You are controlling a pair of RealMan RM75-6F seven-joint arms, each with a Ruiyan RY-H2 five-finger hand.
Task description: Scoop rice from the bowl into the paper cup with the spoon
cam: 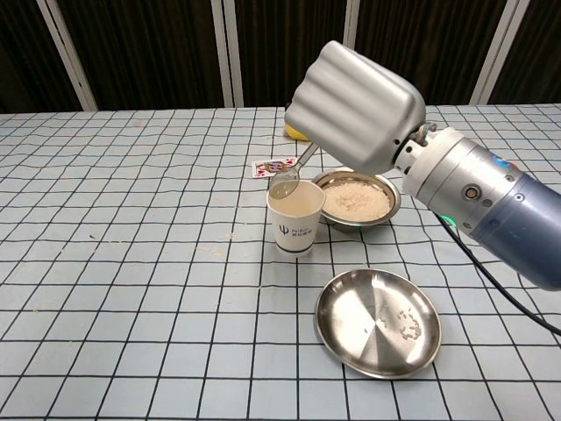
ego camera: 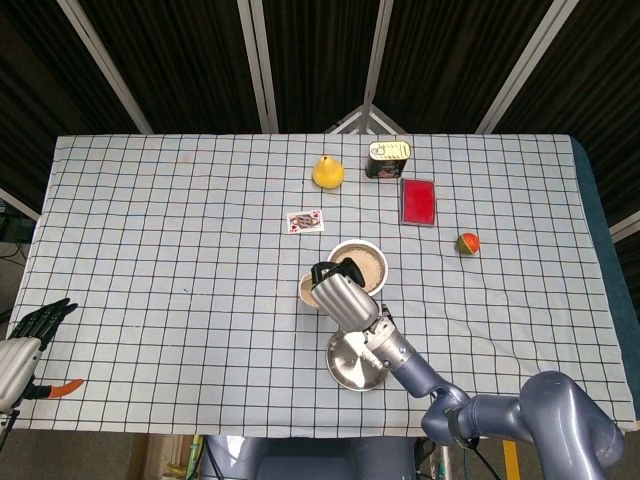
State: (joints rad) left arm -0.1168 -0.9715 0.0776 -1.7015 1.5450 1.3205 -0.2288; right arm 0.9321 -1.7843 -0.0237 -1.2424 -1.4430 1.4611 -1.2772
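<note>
While the right hand grips the spoon over the paper cup — bowl just beside — the left hand rests with fingers spread.

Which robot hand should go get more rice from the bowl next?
The right hand. It already holds the spoon just above the paper cup, with the rice bowl right beside it. The left hand sits far off at the table's edge.

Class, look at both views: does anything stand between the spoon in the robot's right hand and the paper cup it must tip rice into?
Nothing visible does. The spoon hangs at the paper cup's open rim, held by the right hand.
</note>
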